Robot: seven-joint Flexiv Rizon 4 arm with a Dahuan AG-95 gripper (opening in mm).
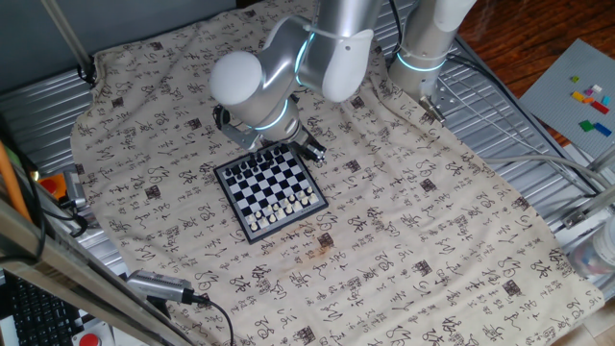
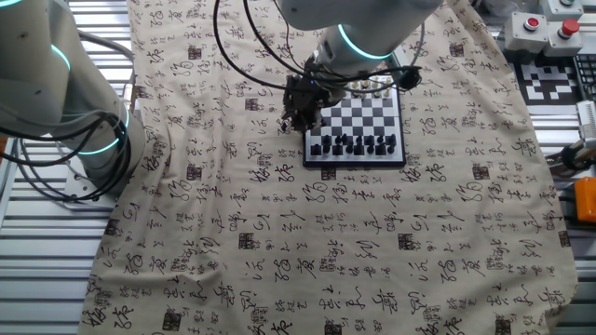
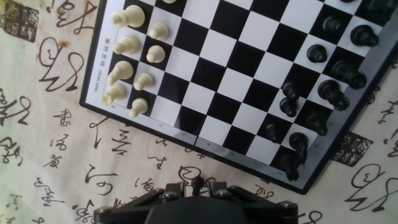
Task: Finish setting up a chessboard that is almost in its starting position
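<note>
I'm hovering my gripper (image 3: 196,186) just off the board (image 3: 230,87), fingers (image 3: 185,188) drawn close together. Pinching anything? Can't tell. White pieces (image 3: 127,43) left, black pieces (image 3: 329,93) right.

The chessboard (image 1: 270,185) lies flat on the cloth (image 1: 413,231) that covers the table. One set of pieces (image 3: 126,43) stands in two rows along one end of the board. The opposing set (image 3: 329,92) stands along the far end, with the middle rows between them. The gripper (image 3: 196,185) hangs off the board, just beside one of its side edges, over the cloth. A second arm's base (image 2: 56,93) stands well apart from the board, beyond that same side.
</note>
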